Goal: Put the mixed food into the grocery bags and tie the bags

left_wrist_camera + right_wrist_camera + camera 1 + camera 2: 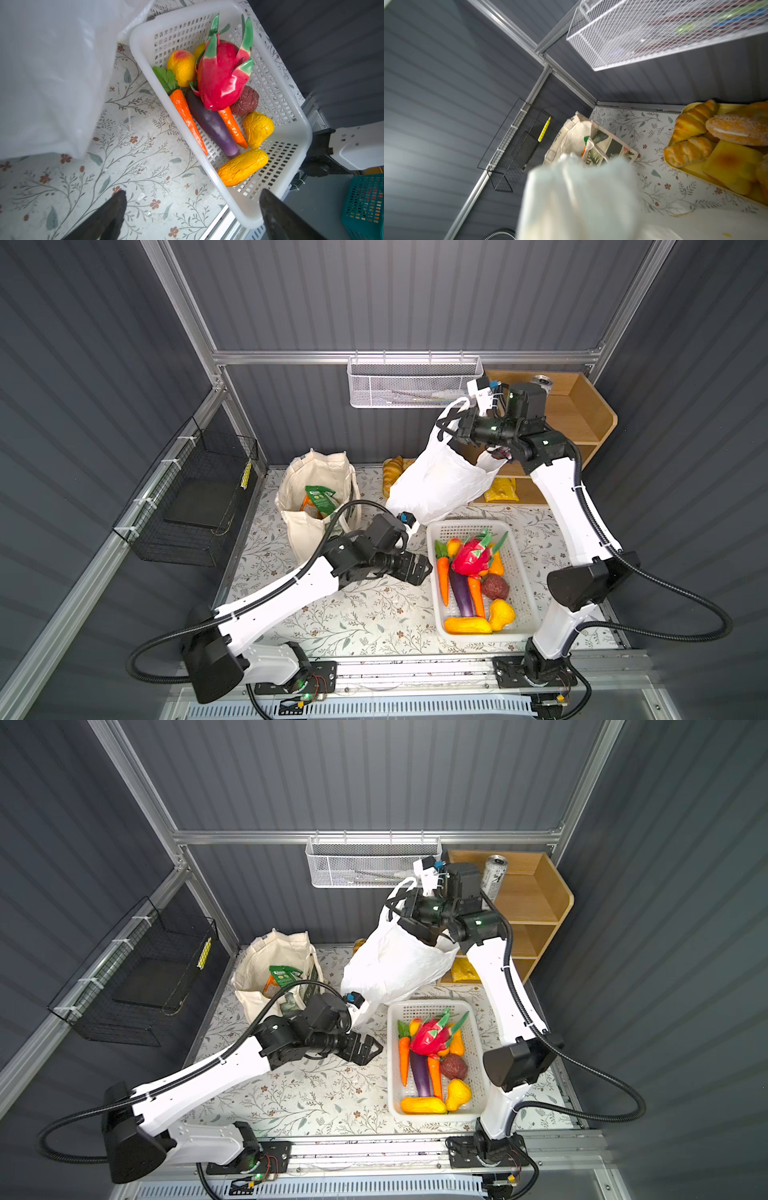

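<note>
My right gripper (449,429) (395,907) is shut on a handle of the white plastic bag (436,481) (390,965), which hangs lifted at the back with its bottom near the table. In the right wrist view the bag (581,197) hides the fingers. The cream canvas tote (299,526) (257,969) stands open at the back left with a green packet (320,495) inside. My left gripper (424,568) (193,192) is open and empty, beside the near left wall of the basket. The purple eggplant (461,589) (212,124) lies in that basket. A silver can (494,876) stands on the shelf.
The white perforated basket (469,524) also holds a dragon fruit (471,556), carrots and yellow fruit. A yellow tray of bread (695,172) sits at the back. A wooden shelf (582,414), a white wire basket (411,383) and a black wire basket (195,497) line the walls.
</note>
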`<state>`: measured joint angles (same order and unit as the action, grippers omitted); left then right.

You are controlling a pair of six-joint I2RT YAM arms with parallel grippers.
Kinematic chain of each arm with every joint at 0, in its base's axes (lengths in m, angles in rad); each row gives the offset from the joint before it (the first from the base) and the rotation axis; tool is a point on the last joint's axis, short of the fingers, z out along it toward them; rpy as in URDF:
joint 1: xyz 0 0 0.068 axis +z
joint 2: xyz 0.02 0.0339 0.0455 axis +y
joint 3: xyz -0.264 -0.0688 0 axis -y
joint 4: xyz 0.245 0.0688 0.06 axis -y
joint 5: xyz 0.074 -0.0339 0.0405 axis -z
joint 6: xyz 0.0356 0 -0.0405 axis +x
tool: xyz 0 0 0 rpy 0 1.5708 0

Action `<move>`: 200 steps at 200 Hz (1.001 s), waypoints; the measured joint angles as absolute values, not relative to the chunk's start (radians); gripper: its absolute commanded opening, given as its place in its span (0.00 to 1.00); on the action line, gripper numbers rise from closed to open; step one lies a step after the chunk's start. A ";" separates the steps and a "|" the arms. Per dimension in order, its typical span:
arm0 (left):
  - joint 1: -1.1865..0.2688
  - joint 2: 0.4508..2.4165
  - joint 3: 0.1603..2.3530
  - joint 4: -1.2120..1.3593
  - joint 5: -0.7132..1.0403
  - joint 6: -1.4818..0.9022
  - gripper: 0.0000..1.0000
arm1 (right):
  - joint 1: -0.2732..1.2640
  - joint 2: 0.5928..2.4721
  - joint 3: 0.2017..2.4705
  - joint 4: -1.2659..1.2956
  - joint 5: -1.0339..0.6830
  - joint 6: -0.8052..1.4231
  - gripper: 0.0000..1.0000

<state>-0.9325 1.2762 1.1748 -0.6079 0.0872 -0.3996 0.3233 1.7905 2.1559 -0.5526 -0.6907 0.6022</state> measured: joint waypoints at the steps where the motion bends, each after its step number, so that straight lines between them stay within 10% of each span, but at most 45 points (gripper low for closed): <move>1: -0.933 1.274 1.176 -0.611 0.086 -0.398 1.00 | 0.327 1.787 2.152 -0.553 -0.687 0.598 0.00; 87: -0.913 1.334 1.484 -0.540 -0.289 -0.160 1.00 | 0.450 1.749 1.991 -0.583 -0.571 0.506 0.00; 200: -0.747 1.512 1.491 -0.248 -0.161 -0.116 0.95 | 0.474 1.732 1.908 -0.532 -0.551 0.503 0.00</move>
<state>-0.7471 1.5116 1.4910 -0.2481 -0.1608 -0.1162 0.4740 1.7317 1.9079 -0.5320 -0.5510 0.5030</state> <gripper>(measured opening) 0.962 0.046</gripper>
